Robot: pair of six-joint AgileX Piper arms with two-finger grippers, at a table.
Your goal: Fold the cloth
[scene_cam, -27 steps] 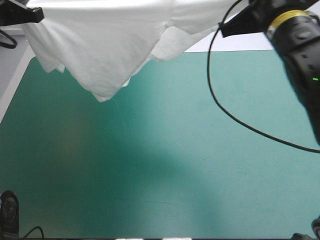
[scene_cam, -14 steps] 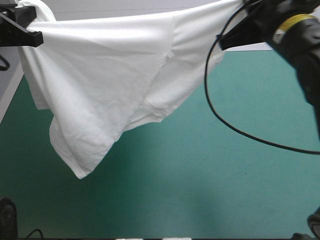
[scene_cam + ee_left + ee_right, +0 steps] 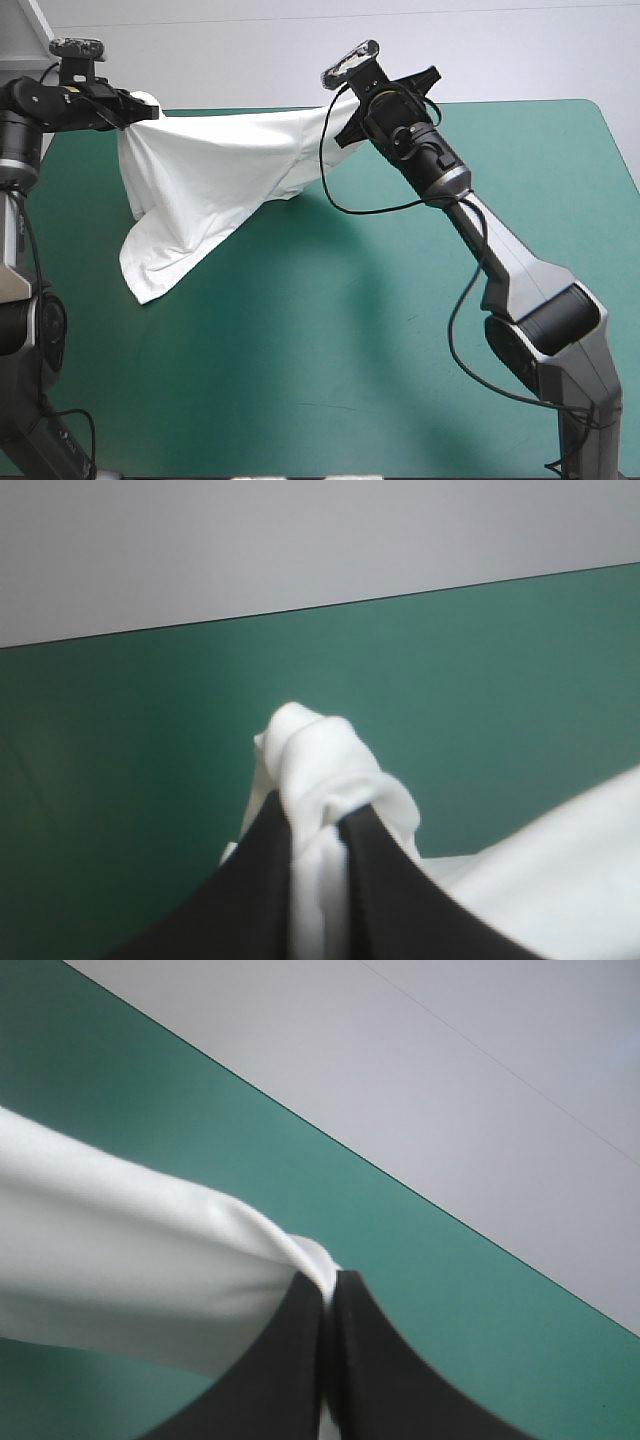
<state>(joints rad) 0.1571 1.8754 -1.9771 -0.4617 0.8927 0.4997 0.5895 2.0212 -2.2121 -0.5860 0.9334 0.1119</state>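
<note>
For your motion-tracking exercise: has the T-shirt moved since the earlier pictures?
Yes. The T-shirt has come down toward the teal-green cover, and now hangs between the left end effector and right end effector by its far edge.

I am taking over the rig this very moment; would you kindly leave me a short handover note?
Left gripper: shut on the T-shirt, pinching a bunched corner above the far left corner of the teal-green cover.
Right gripper: shut on the opposite end, near the middle of the far edge.
T-shirt: lifted and stretched between them, sagging on the left; its lowest corner seems to reach the cover.
Done: picked up and spread.
To do: lay it flat, then fold; no fold is visible.
</note>
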